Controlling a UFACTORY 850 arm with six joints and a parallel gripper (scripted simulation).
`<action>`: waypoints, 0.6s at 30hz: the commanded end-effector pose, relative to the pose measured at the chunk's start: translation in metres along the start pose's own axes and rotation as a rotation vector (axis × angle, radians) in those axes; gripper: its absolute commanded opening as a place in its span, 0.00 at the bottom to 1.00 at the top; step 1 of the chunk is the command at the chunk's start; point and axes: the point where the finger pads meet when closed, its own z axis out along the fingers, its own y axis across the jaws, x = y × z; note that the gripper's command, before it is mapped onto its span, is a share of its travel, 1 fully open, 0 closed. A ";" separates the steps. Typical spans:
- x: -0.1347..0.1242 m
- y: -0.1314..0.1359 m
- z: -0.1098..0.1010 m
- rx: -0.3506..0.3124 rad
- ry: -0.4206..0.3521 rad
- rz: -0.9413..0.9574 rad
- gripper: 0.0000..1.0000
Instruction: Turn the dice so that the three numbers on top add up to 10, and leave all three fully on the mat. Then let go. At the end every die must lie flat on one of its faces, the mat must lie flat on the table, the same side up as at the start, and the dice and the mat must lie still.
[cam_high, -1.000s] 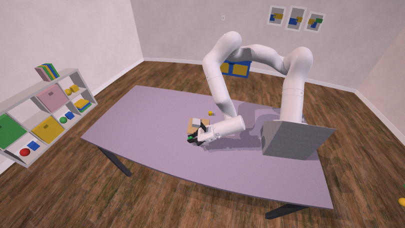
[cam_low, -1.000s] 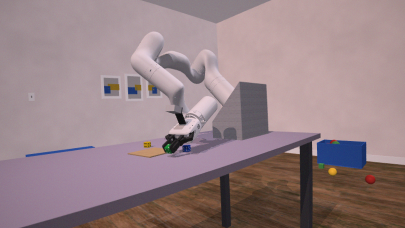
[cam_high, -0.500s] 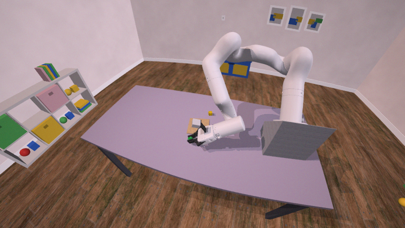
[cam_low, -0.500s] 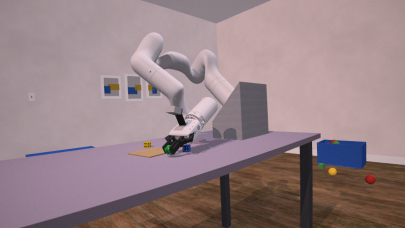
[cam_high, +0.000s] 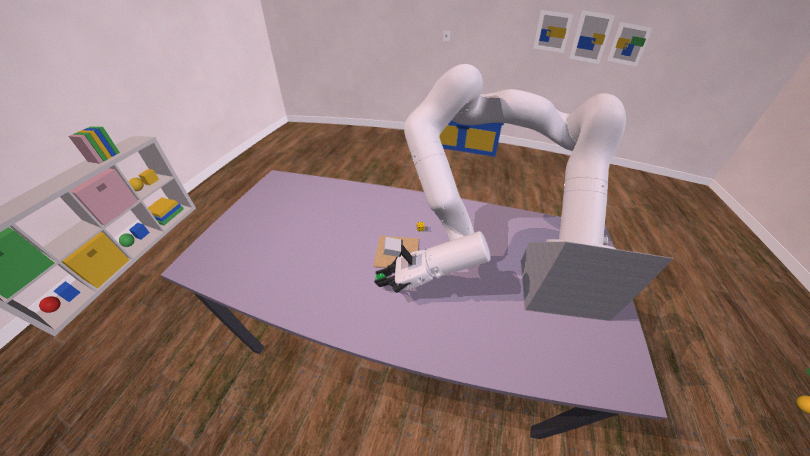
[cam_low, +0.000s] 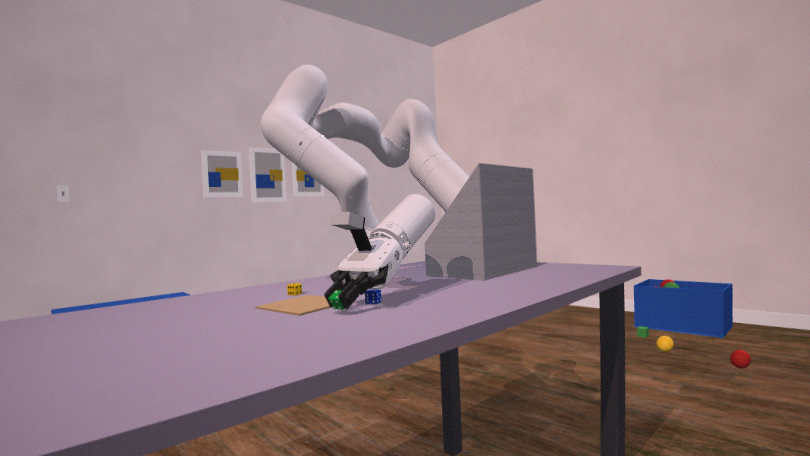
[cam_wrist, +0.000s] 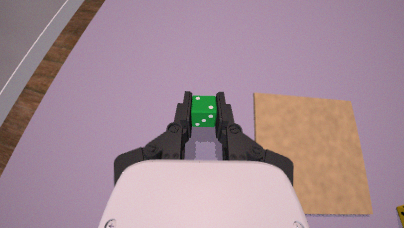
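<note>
Top view: the purple table (cam_high: 294, 254) (cam_low: 226, 351) (cam_wrist: 150, 60) carries the tan mat (cam_high: 380, 261) (cam_low: 297, 305) (cam_wrist: 315, 155), which lies flat and well inside the table's edges, while the grey pedestal (cam_high: 600, 283) (cam_low: 507, 226) stands by the right-hand edge as pictured. The gripper (cam_high: 380, 276) (cam_low: 337, 299) (cam_wrist: 203, 101) is low over the table, beside the mat; its jaws are closed on the green die (cam_high: 380, 276) (cam_low: 336, 299) (cam_wrist: 204, 111), gripping it by two opposite sides. In the wrist view, this die lies outside the mat's left edge, near the upper left corner and apart from it; two pips mark its upper visible face and three the lower one. The exterior view shows the green die tilted; whether it touches the table cannot be told. The yellow die (cam_high: 420, 226) (cam_low: 294, 288) (cam_wrist: 401, 215) rests on the table, off the mat, near the mat's upper right corner as seen from the top; the wrist view cuts it at the right border. The blue die (cam_low: 372, 296), visible in the exterior view only, sits on the table behind the fingertips and to their right as pictured, also off the mat. Pips facing up on the yellow and blue dice are too small to read reliably
</note>
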 end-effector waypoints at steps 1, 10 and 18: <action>0.001 0.000 0.000 0.000 0.001 0.000 0.21; 0.001 0.000 0.000 0.000 0.001 0.000 0.21; -0.001 0.000 0.001 0.000 0.001 0.000 0.21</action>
